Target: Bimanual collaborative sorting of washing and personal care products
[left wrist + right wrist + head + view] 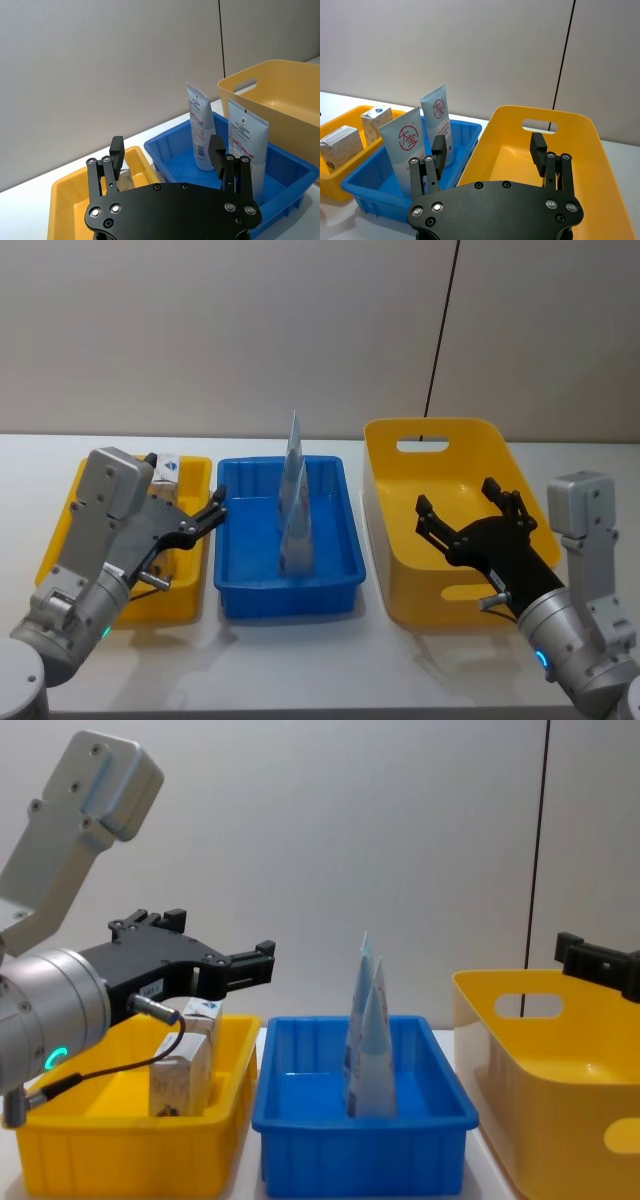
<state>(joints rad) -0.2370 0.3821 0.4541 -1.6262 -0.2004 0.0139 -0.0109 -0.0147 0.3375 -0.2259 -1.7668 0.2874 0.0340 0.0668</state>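
Grey wall panels back a white table (300, 660). Three containers stand in a row on it: a small yellow tray (190, 600) toward the left edge, a blue bin (290, 597) at the middle, and a large yellow basket (425, 608) toward the right edge. Two pale-blue tubes (297, 535) stand upright mid-bin, one behind the other. Two cartons (180, 1072) sit in the tray. The left gripper (216, 510) hovers over the tray's right rim, fingers spread wide, empty. The right gripper (458, 502) hangs over the basket, equally wide, empty.

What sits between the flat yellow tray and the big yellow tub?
In the head view, a blue plastic bin holding two upright pale-blue tubes.
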